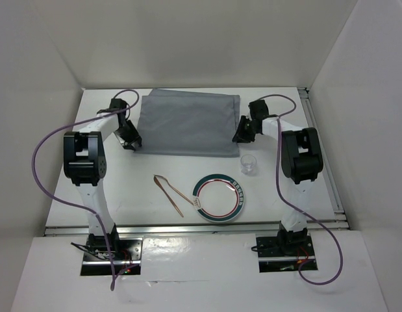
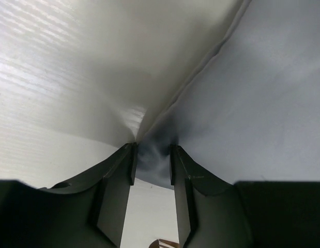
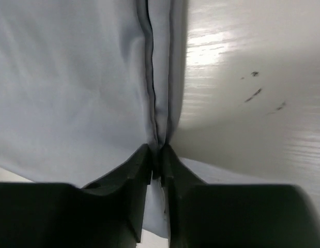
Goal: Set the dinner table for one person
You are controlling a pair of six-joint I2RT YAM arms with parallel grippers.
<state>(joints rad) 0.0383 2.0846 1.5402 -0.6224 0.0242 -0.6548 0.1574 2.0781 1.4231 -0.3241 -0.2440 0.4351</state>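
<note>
A flat, glossy white rectangular worktop is covered at its far middle by a soft grey cloth, folded into a rectangle. The cloth's near-left corner is pinched, bunched up, between the half-closed fingers of the left hand. Its seamed right edge is clamped in the nearly shut right hand. The worktop is spread beneath both hands.
</note>
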